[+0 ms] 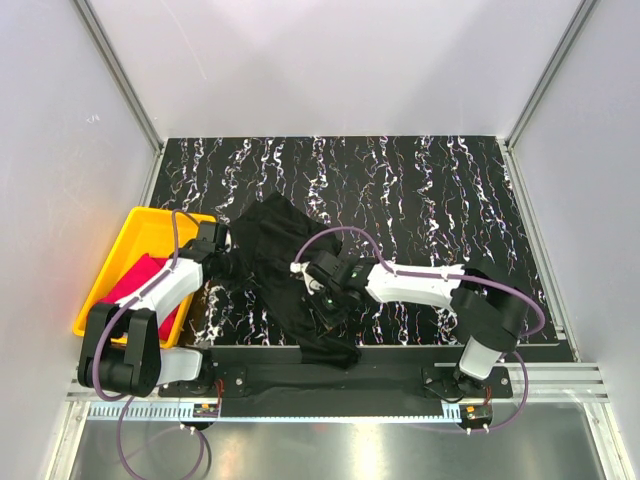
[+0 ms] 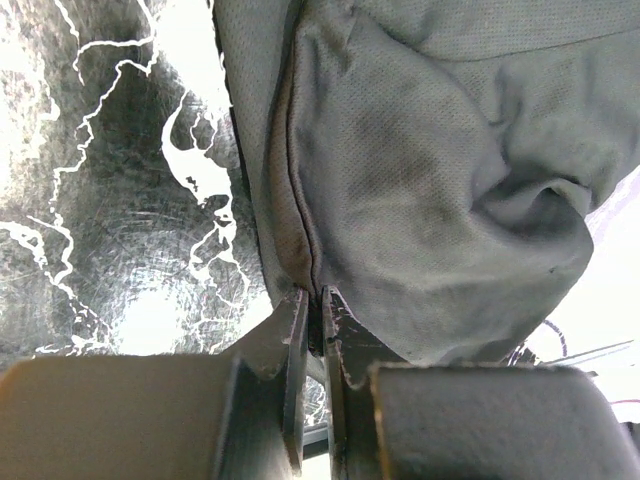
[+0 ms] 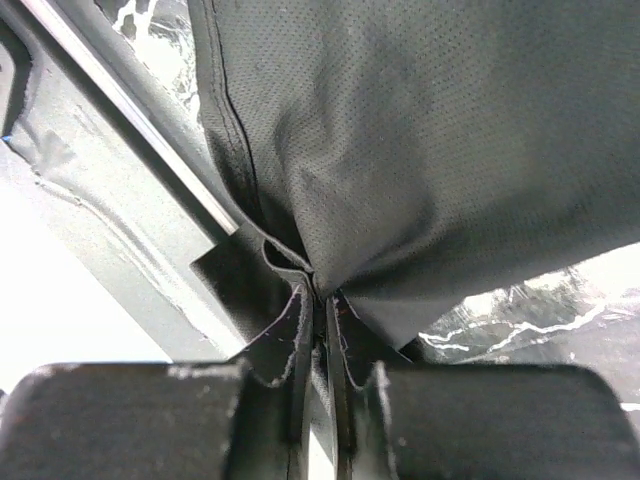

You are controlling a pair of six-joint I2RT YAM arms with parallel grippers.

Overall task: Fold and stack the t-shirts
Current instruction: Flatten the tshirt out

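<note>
The black t-shirt (image 1: pixel 278 250) lies rumpled on the marbled black table, stretching from the middle toward the near edge. My left gripper (image 1: pixel 228 262) is shut on its left hem; the left wrist view shows the seam (image 2: pixel 310 270) pinched between the fingertips. My right gripper (image 1: pixel 322 296) is shut on the shirt's lower part; the right wrist view shows the cloth (image 3: pixel 420 150) bunched into the jaws. The magenta-pink t-shirt (image 1: pixel 140 280) lies in the yellow tray, partly hidden by my left arm.
The yellow tray (image 1: pixel 135 228) stands at the table's left edge. The table's near rail (image 1: pixel 400 352) runs under the shirt's lower end. White walls enclose the table on three sides. Purple cables loop over both arms.
</note>
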